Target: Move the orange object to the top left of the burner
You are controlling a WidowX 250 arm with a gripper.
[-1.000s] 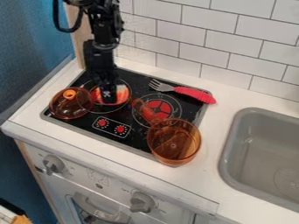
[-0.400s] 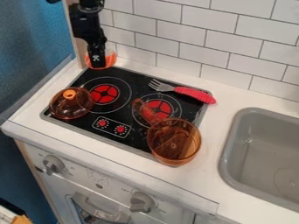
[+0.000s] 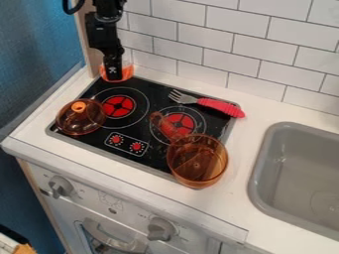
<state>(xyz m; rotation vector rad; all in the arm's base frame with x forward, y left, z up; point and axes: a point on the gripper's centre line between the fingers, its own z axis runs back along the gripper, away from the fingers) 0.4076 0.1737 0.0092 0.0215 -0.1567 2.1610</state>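
Observation:
At the back left corner of the black stove top, the gripper (image 3: 114, 76) hangs down, shut on the orange object (image 3: 126, 73), a see-through cup or bowl. Its dark fingers cover the object's middle, so orange shows on both sides of them. Whether its base touches the stove or counter, I cannot tell. In front of it lies the left burner (image 3: 118, 106), a red disc inside white rings.
An amber lid (image 3: 81, 125) with an orange knob sits at the stove's left. A fork (image 3: 218, 105) with a red handle lies at the back right. An amber pan (image 3: 197, 166) overhangs the front right edge, its handle over the right burner. The sink (image 3: 311, 181) is farther right.
Gripper and orange object have gone together from over the left burner to the back left corner, uncovering the burner. Since the latest earlier frame both have shifted slightly right and down in view.

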